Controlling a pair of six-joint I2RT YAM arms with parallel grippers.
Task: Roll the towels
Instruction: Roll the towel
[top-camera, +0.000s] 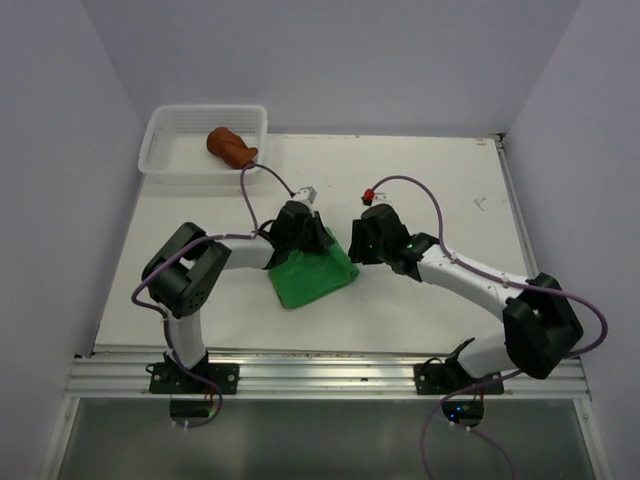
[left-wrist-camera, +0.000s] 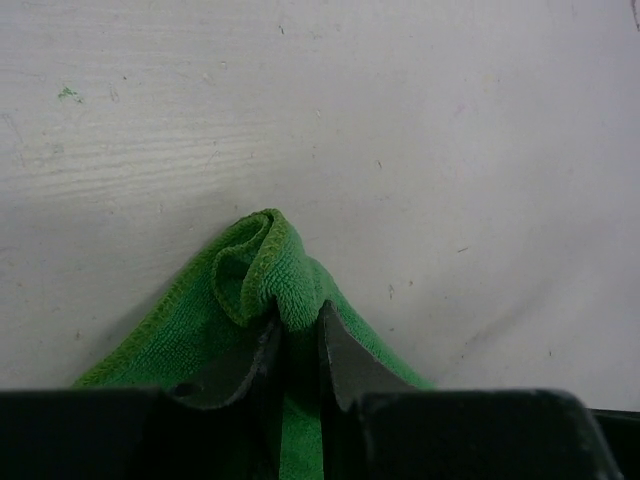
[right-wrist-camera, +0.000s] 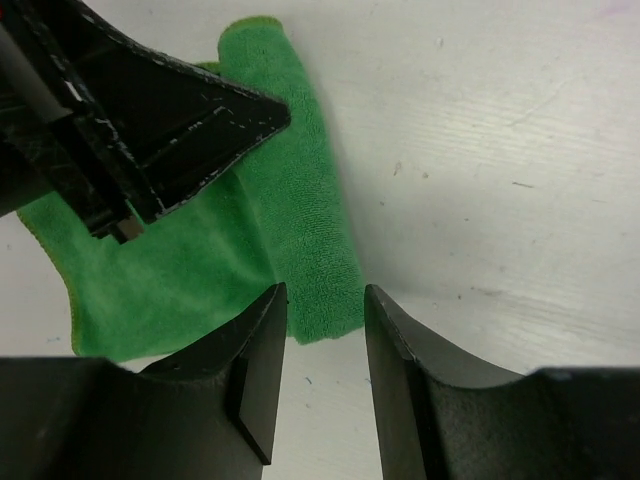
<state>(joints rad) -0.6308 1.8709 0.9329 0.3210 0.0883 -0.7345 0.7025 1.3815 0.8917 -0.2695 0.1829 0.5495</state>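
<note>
- Green towel (top-camera: 312, 277) lies rumpled on the bench (top-camera: 430, 170), 1 raised fold pinched between the nearly closed jaws of the left tool (left-wrist-camera: 298, 318).
- Right tool (right-wrist-camera: 325, 300) hangs at the towel's edge, jaws half apart, gripping nothing.
- Rust-brown towel (top-camera: 230, 147) sits bundled in the white basket (top-camera: 165, 150), well beyond the left tool.

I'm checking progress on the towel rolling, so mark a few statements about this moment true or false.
1. The left gripper pinches a raised fold of the green towel. True.
2. The right gripper is clamped on the green towel. False: its jaws stand open by the towel's corner, with nothing held.
3. The rust-brown towel lies in the white mesh basket. True.
4. The green towel is inside the basket. False: it lies on the table between the two grippers.
</note>
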